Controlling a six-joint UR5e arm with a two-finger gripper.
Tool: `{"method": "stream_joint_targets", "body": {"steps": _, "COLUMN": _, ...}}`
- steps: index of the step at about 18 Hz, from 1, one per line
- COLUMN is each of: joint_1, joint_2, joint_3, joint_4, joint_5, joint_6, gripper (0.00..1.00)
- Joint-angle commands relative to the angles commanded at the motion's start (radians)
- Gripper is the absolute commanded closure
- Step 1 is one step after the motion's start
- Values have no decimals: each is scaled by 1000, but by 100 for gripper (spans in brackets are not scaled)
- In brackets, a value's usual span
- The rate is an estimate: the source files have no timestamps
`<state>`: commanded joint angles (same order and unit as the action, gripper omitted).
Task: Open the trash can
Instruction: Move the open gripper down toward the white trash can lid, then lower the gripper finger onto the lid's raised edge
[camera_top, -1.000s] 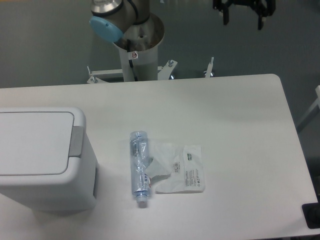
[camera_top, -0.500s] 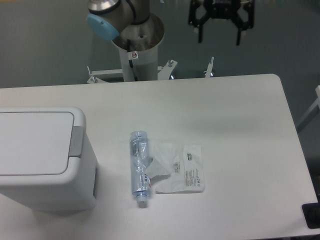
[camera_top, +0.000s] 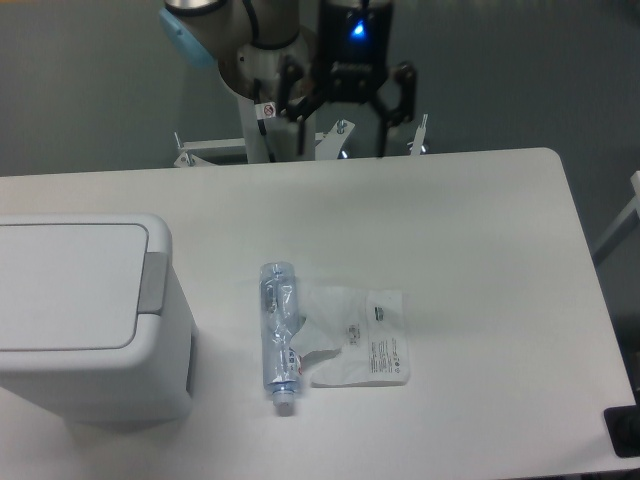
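And here is the gripper (camera_top: 340, 125), hanging over the far edge of the table (camera_top: 480, 260), its two dark fingers (camera_top: 298, 113) spread wide and holding nothing at all. A blue light glows on the wrist above it. The arm's round base column (camera_top: 270, 100) stands just behind the far edge, with a light blue cap (camera_top: 190, 42) on the joint at the top left.

Over at the left edge sits the trash can (camera_top: 85, 320), a big boxy white bin with rounded corners. Its flat rectangular lid (camera_top: 68, 285) lies flush and closed, and the grey press tab sits at the lid's right side. The bin is well apart from the gripper, which is nowhere near touching it.

Out in the middle of the table lies a crushed clear plastic bottle (camera_top: 279, 335), stretched lengthwise with its cap end pointing toward the near edge. Just beside it on the right, touching it, is a crumpled clear plastic wrapper (camera_top: 365, 340) with small printed labels. Down at the near right corner a small dark object (camera_top: 622, 432) peeks in, too cut off to identify.
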<state>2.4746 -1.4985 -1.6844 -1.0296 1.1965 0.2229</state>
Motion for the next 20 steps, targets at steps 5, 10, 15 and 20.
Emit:
{"method": "stream_joint_targets", "body": {"steps": 5, "joint_1": -103, "joint_2": -138, "joint_3": 129, "joint_4": 60, "joint_5": 2, "joint_6": -217, "gripper": 0}}
{"method": "stream_joint_targets", "body": {"steps": 10, "joint_1": -161, "joint_2": -200, "joint_3": 153, "joint_4": 68, "joint_5": 3, "joint_6": -266, "gripper": 0}}
{"method": "stream_joint_targets", "body": {"steps": 15, "joint_1": -181, "joint_2": -213, "joint_3": 147, "joint_4": 66, "joint_5": 8, "joint_6": -269, "gripper": 0}}
{"method": "stream_joint_targets", "body": {"steps": 20, "joint_1": -183, "joint_2": -221, "joint_3": 146, "joint_4": 66, "joint_5": 8, "joint_6": -267, "gripper": 0}}
